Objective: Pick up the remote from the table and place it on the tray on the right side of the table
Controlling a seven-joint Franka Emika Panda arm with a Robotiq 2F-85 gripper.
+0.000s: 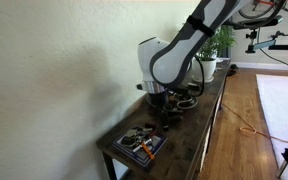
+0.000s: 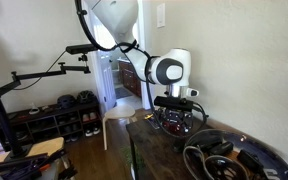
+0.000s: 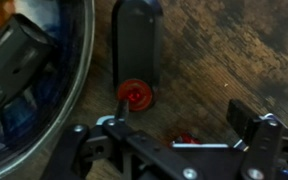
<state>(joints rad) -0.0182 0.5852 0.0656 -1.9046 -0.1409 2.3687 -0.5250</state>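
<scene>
In an exterior view the arm reaches down over the long table [image 1: 199, 130] by the wall, and the gripper [image 1: 159, 100] hangs low over the wood. A flat box of small things [image 1: 139, 143] lies near the table's end. The remote is hidden under the gripper here, and the fingers are too small to judge. In an exterior view from the other end, the gripper [image 2: 176, 118] hovers just above the table [image 2: 149, 150], beyond the round tray [image 2: 264, 152], which has dark curved things inside. Again the remote cannot be made out. The wrist view settles it. The remote [image 3: 136, 45] lies flat on the table [image 3: 224, 50], just beside the rim of the tray [image 3: 81, 70] but outside it, with a red round spot [image 3: 136, 94] at its near end. The gripper [image 3: 166, 135] has its fingers [image 3: 256, 130] spread wide and holds nothing. The remote sits ahead of the gap, not within it. So the pick is probably not yet made. Closing here would likely catch nothing. A finger lowered on the tray side could strike the rim. The thin remote may also skid on the glossy wood, or land tilted on the things in the tray.
</scene>
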